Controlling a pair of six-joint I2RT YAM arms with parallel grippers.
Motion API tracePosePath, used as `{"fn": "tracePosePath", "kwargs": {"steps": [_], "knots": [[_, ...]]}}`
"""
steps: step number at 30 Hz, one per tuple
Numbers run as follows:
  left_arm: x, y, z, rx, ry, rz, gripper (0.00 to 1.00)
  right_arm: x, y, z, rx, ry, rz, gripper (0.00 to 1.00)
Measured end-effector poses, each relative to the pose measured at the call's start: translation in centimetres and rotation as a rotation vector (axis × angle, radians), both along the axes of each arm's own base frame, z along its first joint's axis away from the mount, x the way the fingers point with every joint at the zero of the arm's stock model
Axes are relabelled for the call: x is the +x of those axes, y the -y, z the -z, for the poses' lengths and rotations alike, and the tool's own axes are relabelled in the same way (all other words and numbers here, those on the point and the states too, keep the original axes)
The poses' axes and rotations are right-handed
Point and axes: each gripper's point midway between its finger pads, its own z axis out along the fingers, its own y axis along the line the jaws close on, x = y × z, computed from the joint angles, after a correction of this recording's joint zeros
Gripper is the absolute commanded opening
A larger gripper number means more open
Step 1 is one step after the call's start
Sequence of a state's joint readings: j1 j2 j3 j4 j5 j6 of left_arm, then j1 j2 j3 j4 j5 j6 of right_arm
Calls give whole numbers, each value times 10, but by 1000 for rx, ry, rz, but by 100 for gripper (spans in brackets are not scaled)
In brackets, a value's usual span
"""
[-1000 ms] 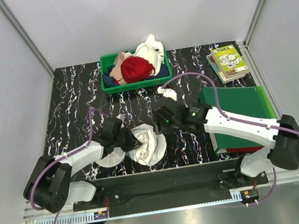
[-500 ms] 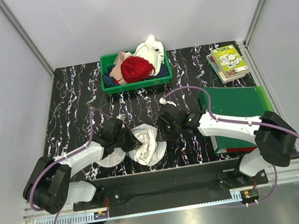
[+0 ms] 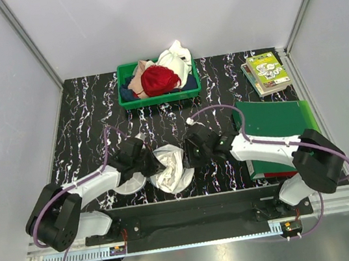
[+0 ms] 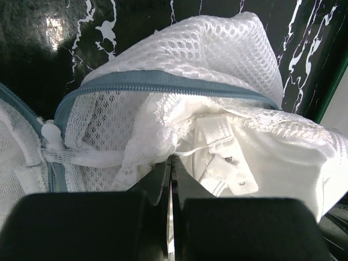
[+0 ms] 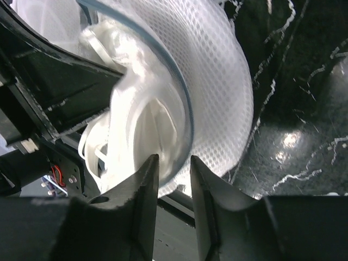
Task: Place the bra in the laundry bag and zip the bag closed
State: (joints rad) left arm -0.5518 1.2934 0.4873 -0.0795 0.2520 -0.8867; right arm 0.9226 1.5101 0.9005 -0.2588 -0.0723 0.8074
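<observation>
Left fingers (image 4: 187,187) are pressed fully together, tips under lace of the bra (image 4: 261,157); whether they pinch it is unclear. Right fingers (image 5: 144,196) stand slightly apart, astride the rim of the bag (image 5: 217,81). Bra lies bunched inside the unzipped bag on the counter (image 3: 87,117), under the grey zip (image 4: 163,81). Green bin (image 3: 160,98) behind holds a red garment (image 3: 159,79) and pale cloths. Bag's other half is cut off at the left wrist view's edge.

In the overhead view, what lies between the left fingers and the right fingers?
The open laundry bag with the bra tucked inside; the top view shows it.
</observation>
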Motion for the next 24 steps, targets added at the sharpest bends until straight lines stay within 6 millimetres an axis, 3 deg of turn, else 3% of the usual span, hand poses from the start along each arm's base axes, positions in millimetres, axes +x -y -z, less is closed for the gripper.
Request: {"fn": "tracePosePath", "kwargs": {"steps": [8,15,24], "knots": [[1,-1,-1,5,9,-1,0,-7,10,-13,36,18,16,36],[1,-1,0,8,12,1,0,-7,13,-4,13,3,25,30],[0,0,0,10,13,3,0,-5,14,10,-18,-19,31,29]]}}
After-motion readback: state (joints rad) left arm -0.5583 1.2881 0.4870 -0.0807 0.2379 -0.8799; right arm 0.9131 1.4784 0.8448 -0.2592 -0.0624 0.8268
